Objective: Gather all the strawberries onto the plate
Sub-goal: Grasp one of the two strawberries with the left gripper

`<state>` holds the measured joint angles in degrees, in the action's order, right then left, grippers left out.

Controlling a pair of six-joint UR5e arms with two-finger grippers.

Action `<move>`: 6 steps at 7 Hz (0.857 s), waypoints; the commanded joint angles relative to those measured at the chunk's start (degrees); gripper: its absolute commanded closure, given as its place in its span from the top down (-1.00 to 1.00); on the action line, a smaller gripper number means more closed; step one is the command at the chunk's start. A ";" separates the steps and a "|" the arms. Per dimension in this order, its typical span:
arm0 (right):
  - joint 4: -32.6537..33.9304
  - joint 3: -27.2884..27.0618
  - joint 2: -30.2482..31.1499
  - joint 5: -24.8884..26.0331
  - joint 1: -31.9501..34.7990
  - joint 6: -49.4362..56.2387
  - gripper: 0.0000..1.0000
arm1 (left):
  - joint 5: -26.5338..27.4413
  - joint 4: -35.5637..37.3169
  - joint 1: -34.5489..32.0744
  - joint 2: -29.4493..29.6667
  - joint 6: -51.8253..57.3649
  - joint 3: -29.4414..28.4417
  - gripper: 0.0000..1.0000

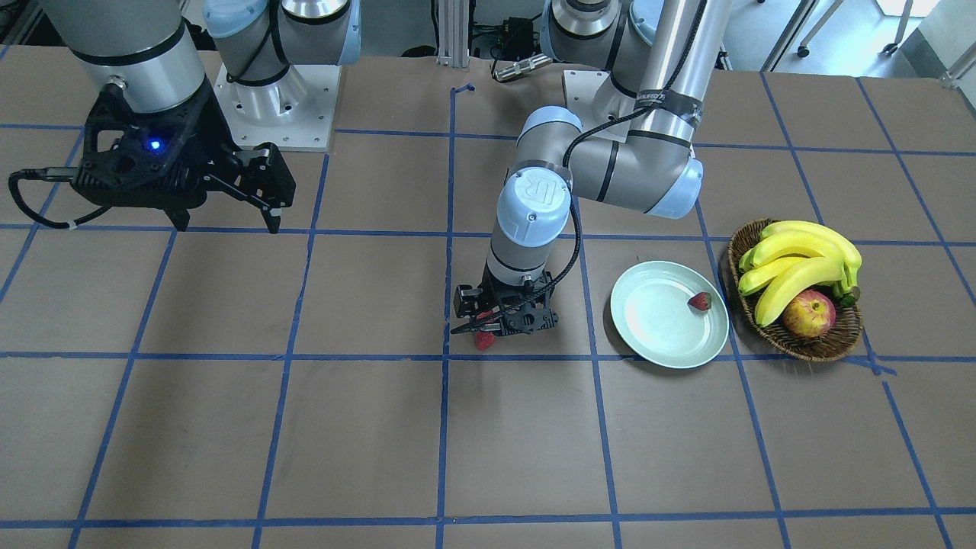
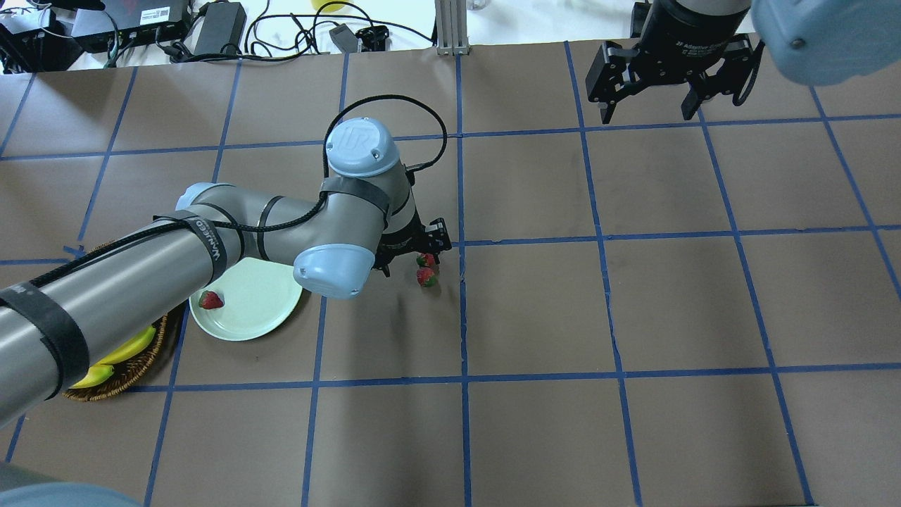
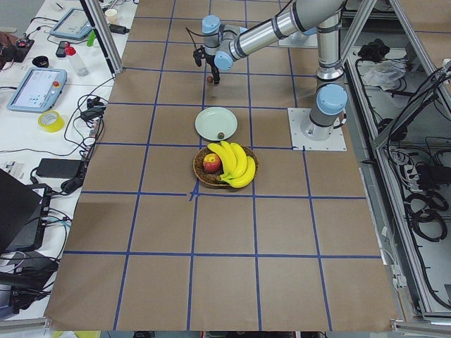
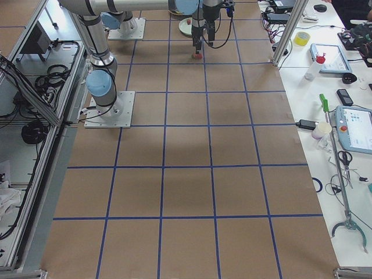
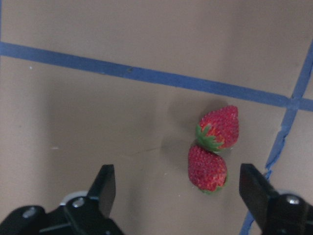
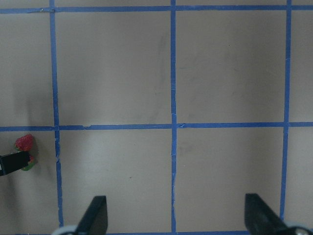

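The brown, blue-taped table carries two touching strawberries, a plate and a wicker basket.

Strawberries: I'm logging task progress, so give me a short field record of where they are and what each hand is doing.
in plate: plated strawberry, near the rim of the plate
on table, left wrist view: upper strawberry touching lower strawberry, beside a blue tape crossing
left hand: open, low over the pair, gripping nothing
right hand: open, empty, raised, far from the fruit
left to collect: two
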<state>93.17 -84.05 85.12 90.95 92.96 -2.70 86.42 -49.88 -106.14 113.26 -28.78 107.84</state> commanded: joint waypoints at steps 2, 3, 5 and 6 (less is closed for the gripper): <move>0.26 -0.24 -0.04 -0.24 0.73 -0.20 1.00 | 0.33 2.24 -1.52 3.01 -0.84 0.09 0.56; 0.26 -0.24 -0.04 0.11 0.73 -0.11 1.00 | 0.24 2.24 -1.70 2.93 -1.01 0.18 0.26; 0.26 -0.59 0.31 0.37 0.91 -0.02 1.00 | -0.64 1.98 -1.70 2.75 -3.04 0.27 -0.28; 0.26 -0.68 0.22 0.37 0.91 -0.02 1.00 | -0.20 1.80 -1.61 2.40 -2.43 0.27 -0.66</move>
<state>93.43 -84.58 85.33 91.28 93.84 -2.74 85.97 -47.87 -107.80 115.94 -31.42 108.07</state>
